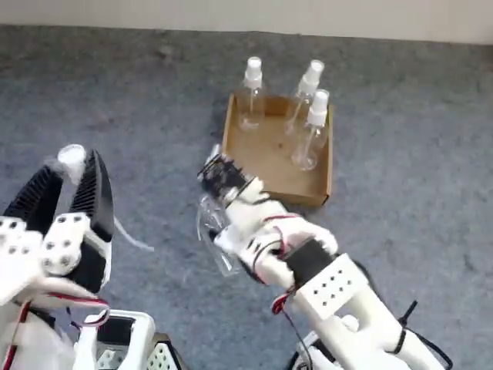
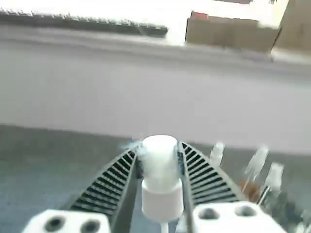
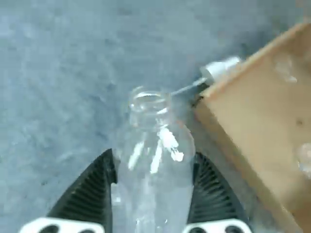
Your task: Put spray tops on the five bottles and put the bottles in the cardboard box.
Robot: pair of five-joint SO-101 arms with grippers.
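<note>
My left gripper [image 1: 75, 160] is raised at the table's left, shut on a white spray top [image 1: 71, 156]; its thin tube hangs below. The left wrist view has that spray top [image 2: 159, 170] upright between the black fingers [image 2: 109, 187]. My right gripper [image 1: 222, 179] sits just left of the cardboard box [image 1: 266, 154], shut on a clear bottle [image 1: 209, 223] with no top. The bottle [image 3: 153, 141] shows its open neck between the fingers [image 3: 92, 187]. Three bottles with spray tops [image 1: 310, 131] stand in the box. Another spray top [image 3: 221, 68] lies by the box's corner [image 3: 252, 111].
Grey carpet-like cloth [image 1: 131, 92] covers the table, with open room left of the box and toward the back. A pale wall [image 2: 146, 87] rises behind the table. The arms' white bases [image 1: 123, 343] stand at the front edge.
</note>
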